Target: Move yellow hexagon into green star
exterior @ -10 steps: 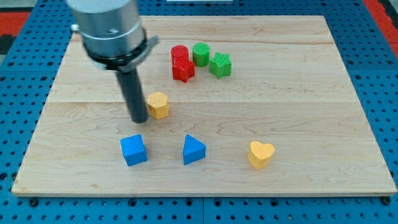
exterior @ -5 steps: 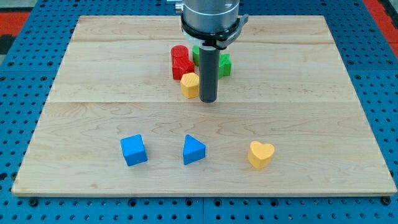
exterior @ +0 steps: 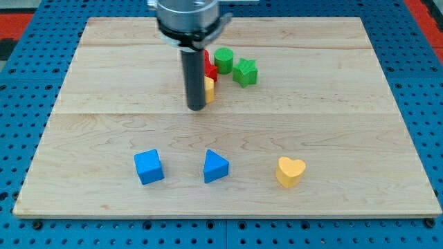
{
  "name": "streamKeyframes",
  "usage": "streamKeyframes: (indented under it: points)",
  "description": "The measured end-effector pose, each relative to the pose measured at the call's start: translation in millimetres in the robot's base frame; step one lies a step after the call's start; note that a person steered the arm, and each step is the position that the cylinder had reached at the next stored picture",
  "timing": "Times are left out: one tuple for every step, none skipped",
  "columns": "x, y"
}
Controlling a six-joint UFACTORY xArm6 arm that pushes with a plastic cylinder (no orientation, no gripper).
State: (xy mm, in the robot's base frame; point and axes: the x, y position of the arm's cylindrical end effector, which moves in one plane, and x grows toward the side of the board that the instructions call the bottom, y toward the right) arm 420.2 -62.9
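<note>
The yellow hexagon (exterior: 209,90) lies above the board's middle, mostly hidden behind my rod; only its right edge shows. It sits just below the red blocks (exterior: 210,68). My tip (exterior: 196,107) rests on the board at the hexagon's left side, touching or nearly touching it. The green star (exterior: 245,72) lies to the upper right of the hexagon, a small gap away. A green cylinder (exterior: 223,59) stands just left of and above the star.
A blue cube (exterior: 149,167), a blue triangle (exterior: 215,167) and a yellow heart (exterior: 290,171) lie in a row near the view's bottom. The wooden board (exterior: 104,124) lies on a blue pegboard.
The hexagon went from the board's left-middle to just below the red blocks. My rod swung from its left to its right side, and now stands at its left again.
</note>
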Motion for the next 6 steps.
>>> streamKeyframes:
  points:
    - [-2.5,-29.1]
    - [-38.9,-37.9]
    - [-19.8,2.3]
    - [-9.3,14.8]
    - [-2.7,64.2]
    - [11.3,75.1]
